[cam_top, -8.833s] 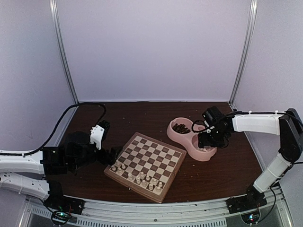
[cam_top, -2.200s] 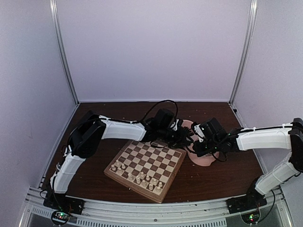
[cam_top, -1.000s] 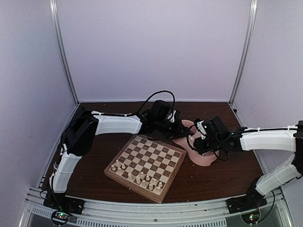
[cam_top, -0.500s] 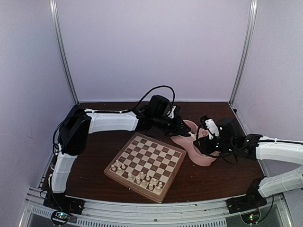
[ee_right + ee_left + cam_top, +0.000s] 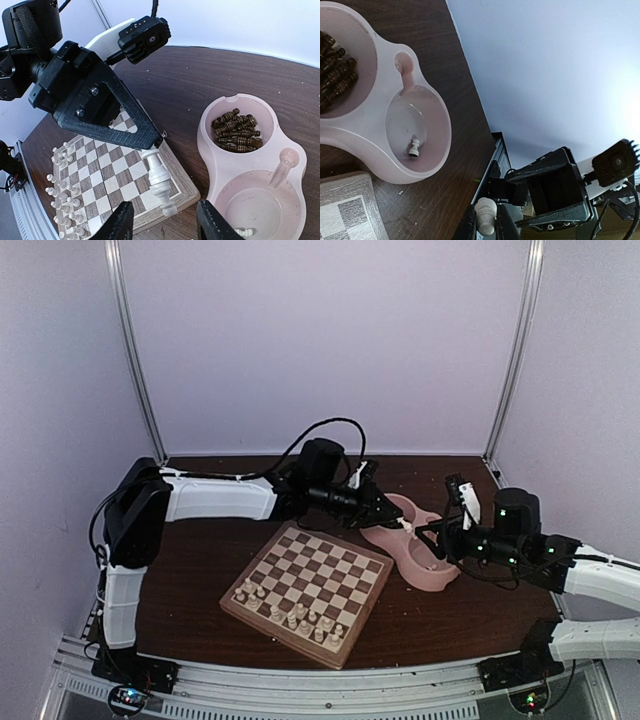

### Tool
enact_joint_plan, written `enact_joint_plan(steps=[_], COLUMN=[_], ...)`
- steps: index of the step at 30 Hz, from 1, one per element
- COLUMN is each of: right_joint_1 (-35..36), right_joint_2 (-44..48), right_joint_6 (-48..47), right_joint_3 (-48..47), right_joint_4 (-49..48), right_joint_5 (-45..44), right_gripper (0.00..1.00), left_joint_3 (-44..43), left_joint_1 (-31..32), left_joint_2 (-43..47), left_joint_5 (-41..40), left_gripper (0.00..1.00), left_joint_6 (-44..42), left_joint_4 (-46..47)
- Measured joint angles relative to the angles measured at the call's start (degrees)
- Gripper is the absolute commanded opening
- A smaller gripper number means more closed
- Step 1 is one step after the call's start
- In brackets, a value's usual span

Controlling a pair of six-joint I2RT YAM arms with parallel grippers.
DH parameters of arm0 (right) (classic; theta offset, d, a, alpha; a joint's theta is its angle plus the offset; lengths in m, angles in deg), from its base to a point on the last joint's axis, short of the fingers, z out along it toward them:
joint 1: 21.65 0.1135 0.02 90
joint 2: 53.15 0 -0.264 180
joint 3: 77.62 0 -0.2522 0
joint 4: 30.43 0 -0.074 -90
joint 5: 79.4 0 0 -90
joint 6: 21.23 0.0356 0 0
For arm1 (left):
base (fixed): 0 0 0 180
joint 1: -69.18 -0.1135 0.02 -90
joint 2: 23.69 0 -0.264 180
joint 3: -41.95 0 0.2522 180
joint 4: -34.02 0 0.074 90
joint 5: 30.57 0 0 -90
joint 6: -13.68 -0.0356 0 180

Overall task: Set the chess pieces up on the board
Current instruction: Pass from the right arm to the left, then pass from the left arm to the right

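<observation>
Progress: pale chess pieces (image 5: 295, 618) fill much of the near two rows of board (image 5: 325, 575); exact count too small to tell. One pale piece (image 5: 413, 148) lies alone in pink bowl (image 5: 265, 157), near compartment. Dark pieces (image 5: 234, 131) heaped in other compartment, none on board. Far rows bare. Judged well under half done.

Left tool (image 5: 152, 144): clamped on pale piece (image 5: 159, 179), hanging head-down, base in the fingers, clear of desk (image 5: 200, 560), near the board corner by the bowl.

Right tool (image 5: 443, 533): fingers parted, nothing between, beside bowl.
</observation>
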Motion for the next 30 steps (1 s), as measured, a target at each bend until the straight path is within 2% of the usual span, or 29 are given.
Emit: enact_joint_plan(steps=[10, 20, 30], right_joint_1=[-1.9, -2.2, -2.2], right_joint_2=[1.4, -0.8, -1.3], right_joint_6=[1.8, 2.0, 2.0], right_joint_3=[1.6, 1.7, 1.7], right_joint_4=[-3.0, -3.9, -4.3], right_joint_5=[6.9, 8.7, 9.0], right_gripper=[0.41, 0.38, 0.25], left_joint_3=[5.4, 6.2, 6.4], left_joint_1=[0.0, -0.1, -0.1], left_joint_2=[0.8, 1.1, 1.1], left_joint_5=[2.9, 3.6, 3.8], left_gripper=[0.05, 0.04, 0.04], left_joint_6=[5.6, 7.6, 8.3], left_joint_4=[10.1, 13.6, 14.4])
